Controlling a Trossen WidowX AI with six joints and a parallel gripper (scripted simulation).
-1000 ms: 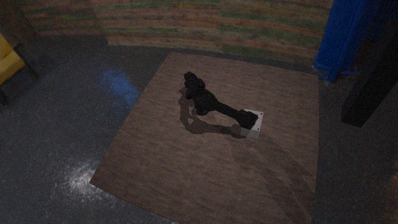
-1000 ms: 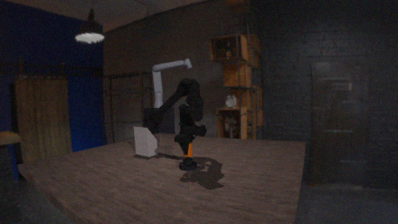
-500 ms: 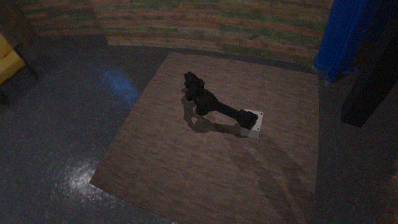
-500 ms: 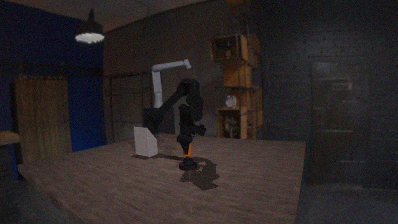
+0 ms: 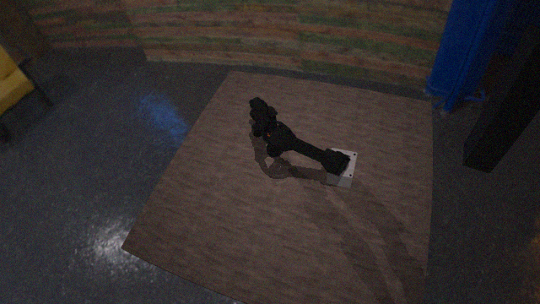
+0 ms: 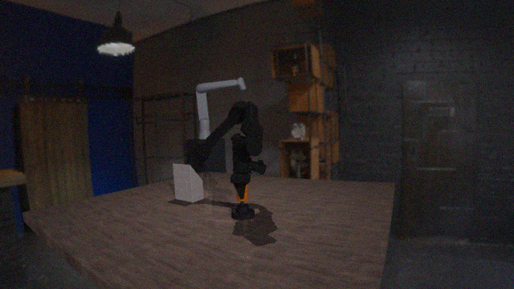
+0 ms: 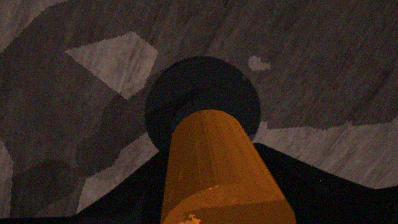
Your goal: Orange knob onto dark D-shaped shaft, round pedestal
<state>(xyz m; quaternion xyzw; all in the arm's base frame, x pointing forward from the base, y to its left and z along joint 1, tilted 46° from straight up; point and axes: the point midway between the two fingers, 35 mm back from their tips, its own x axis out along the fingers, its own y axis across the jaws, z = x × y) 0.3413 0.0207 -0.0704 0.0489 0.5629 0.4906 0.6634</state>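
My gripper (image 6: 242, 192) points straight down and is shut on the orange knob (image 6: 245, 195) (image 7: 220, 165), a ribbed orange cylinder held upright. The knob's lower end is right over the dark round pedestal (image 6: 242, 212) (image 7: 165, 95), and the knob covers the pedestal's middle, so the dark D-shaped shaft is hidden. In the exterior view the knob stands just above the pedestal; I cannot tell whether it touches. In the top view the black arm (image 5: 291, 143) covers the knob but for a tiny orange speck (image 5: 268, 135), and hides the pedestal.
The arm's white base block (image 5: 347, 171) (image 6: 187, 182) stands on the wooden table (image 5: 236, 219) (image 6: 161, 241) behind the pedestal. A white robot arm (image 6: 209, 96) and wooden shelves (image 6: 307, 112) stand beyond the table.
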